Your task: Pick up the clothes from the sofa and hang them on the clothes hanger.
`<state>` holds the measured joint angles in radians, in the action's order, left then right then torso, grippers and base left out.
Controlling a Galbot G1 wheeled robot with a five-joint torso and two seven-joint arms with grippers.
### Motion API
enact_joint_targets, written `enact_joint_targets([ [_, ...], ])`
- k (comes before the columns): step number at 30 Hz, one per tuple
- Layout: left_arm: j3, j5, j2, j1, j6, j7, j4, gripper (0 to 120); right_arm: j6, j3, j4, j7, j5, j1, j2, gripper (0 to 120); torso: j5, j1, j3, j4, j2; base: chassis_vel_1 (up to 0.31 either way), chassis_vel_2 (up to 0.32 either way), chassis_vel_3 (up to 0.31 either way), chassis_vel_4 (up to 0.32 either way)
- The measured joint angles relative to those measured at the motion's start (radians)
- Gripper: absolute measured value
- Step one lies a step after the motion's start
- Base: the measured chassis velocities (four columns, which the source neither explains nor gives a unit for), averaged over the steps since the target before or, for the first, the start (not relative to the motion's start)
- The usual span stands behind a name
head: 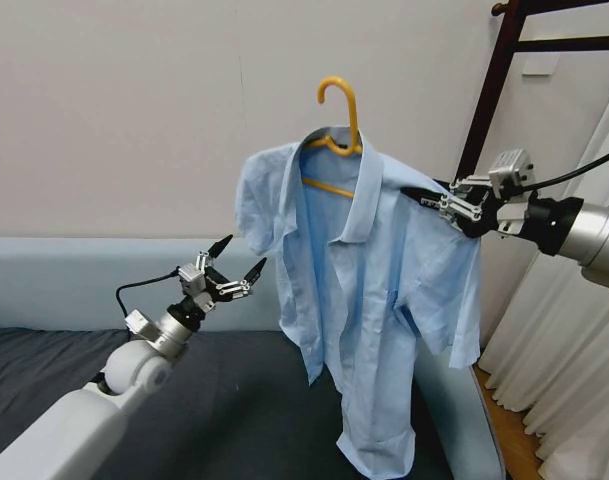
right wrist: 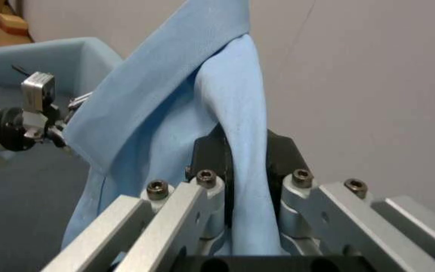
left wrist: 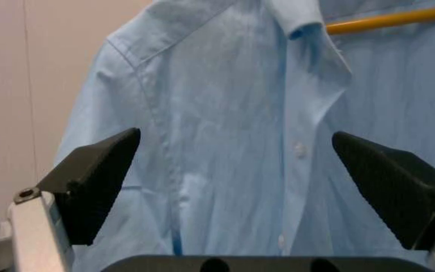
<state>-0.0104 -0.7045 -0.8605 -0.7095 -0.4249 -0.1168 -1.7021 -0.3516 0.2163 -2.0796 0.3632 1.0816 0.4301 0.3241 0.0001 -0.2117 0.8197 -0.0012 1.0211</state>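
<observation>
Above the sofa (head: 44,285), the shirt (head: 384,300) hung on a yellow hanger (head: 342,110) — its shoulder pinched tight between the jaws of the right gripper (head: 431,200). The left gripper (head: 242,254) hovered near the shirt's sleeve, jaws spread wide.

The shirt (head: 384,290) covers most of the yellow hanger (head: 341,110), leaving its hook and a stretch of bar showing, cloth hides the inner faces of the right gripper (right wrist: 244,164), and the dark wooden rack (head: 494,80) is cut off at the top edge.
</observation>
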Motion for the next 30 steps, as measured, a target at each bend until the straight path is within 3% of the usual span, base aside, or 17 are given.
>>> enact_joint_targets([
  [7, -0.072, 0.072, -0.066, 0.057, 0.021, 0.056, 0.036, 94, -0.004, -0.011, 0.028, 0.001, -0.004, 0.003, -0.001, 7, 0.0000, 0.000, 0.000, 0.0000, 0.000, 0.000, 0.000, 0.000, 0.000],
  [10, -0.118, 0.092, -0.112, 0.102, 0.020, 0.063, 0.078, 81, -0.003, -0.011, 0.036, 0.005, -0.004, 0.005, -0.005, 7, -0.0001, 0.000, 0.000, -0.0002, 0.000, 0.000, 0.000, 0.000, 0.000],
  [12, -0.126, 0.094, -0.122, 0.110, 0.014, 0.068, 0.086, 79, -0.002, -0.011, 0.037, 0.006, -0.004, 0.005, -0.005, 7, -0.0001, 0.000, 0.000, -0.0001, 0.000, 0.000, 0.000, 0.000, 0.000],
  [15, -0.153, 0.101, -0.159, 0.131, -0.020, 0.094, 0.109, 62, 0.000, -0.011, 0.044, 0.008, -0.004, 0.005, 0.001, 7, -0.0001, 0.000, 0.000, -0.0001, 0.000, 0.000, 0.000, 0.000, 0.000],
  [30, -0.153, 0.095, -0.190, 0.136, -0.062, 0.097, 0.097, 8, 0.004, -0.020, 0.039, -0.024, 0.038, 0.003, 0.029, 7, -0.0003, 0.000, 0.000, 0.0002, 0.000, 0.000, 0.000, 0.000, 0.000],
])
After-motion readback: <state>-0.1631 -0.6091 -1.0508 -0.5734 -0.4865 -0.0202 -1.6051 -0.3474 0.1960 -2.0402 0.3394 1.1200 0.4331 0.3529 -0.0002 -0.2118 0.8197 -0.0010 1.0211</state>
